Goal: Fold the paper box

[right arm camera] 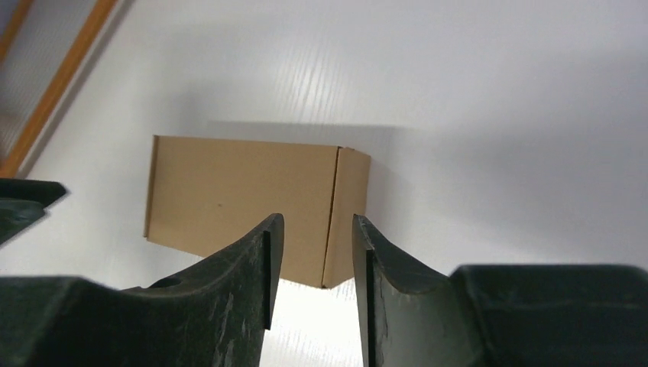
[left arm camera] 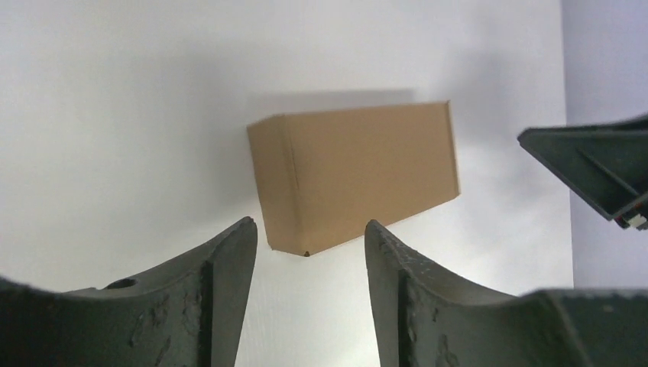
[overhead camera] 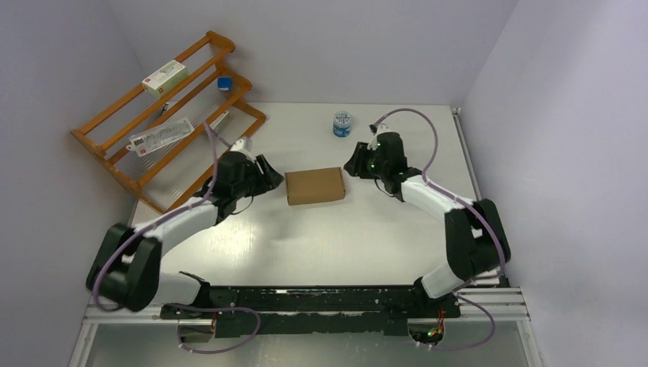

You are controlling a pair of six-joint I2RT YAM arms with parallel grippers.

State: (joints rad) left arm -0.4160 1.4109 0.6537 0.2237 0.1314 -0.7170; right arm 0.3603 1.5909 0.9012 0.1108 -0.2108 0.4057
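The paper box point(overhead camera: 314, 185) is a plain brown cardboard box, closed and lying flat on the white table. It also shows in the left wrist view point(left arm camera: 359, 172) and in the right wrist view point(right arm camera: 252, 202). My left gripper point(overhead camera: 273, 174) is open and empty just left of the box, apart from it; in its own view point(left arm camera: 309, 233) the box's near corner lies beyond the fingertips. My right gripper point(overhead camera: 354, 162) is open and empty just right of the box's far right corner, with a gap in its view point(right arm camera: 317, 229).
A wooden rack point(overhead camera: 164, 115) stands at the far left with a white carton point(overhead camera: 163, 76), a small blue item point(overhead camera: 223, 82) and a clear packet point(overhead camera: 160, 136) on it. A small blue-and-white jar point(overhead camera: 342, 123) stands behind the box.
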